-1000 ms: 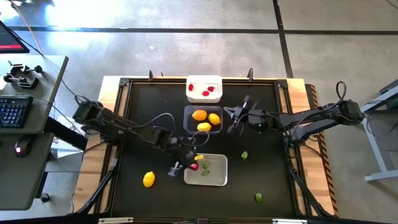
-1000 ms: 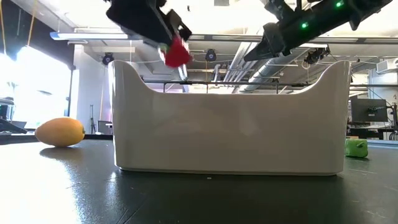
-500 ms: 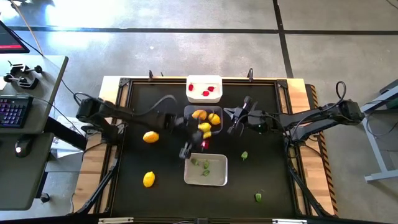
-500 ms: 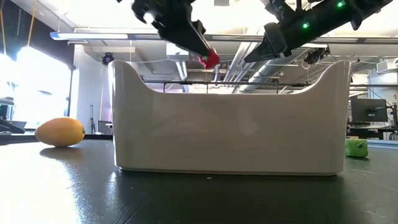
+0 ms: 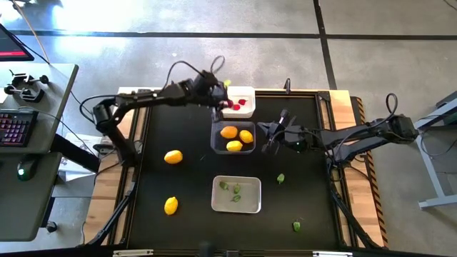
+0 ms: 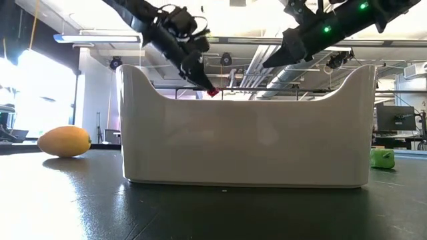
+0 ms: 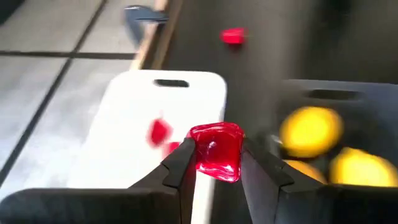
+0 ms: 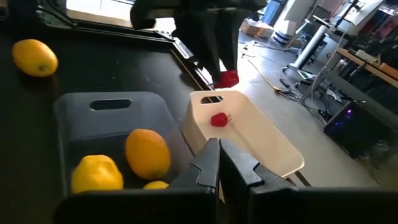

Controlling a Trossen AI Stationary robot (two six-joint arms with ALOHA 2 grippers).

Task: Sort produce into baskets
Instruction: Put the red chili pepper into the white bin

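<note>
Gripping red berry (image 7: 215, 151), axis unclear, left tool (image 7: 214, 163).

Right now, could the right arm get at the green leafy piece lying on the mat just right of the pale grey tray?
Probably yes. The green leafy piece lies in the open on the mat, just in front of the right pincer, which is shut and empty. Nothing stands between them; the left pincer is off at the white tray.

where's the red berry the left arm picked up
In the high view, the red berry sits pinched in the left gripper, at the white basket's left edge.
</note>
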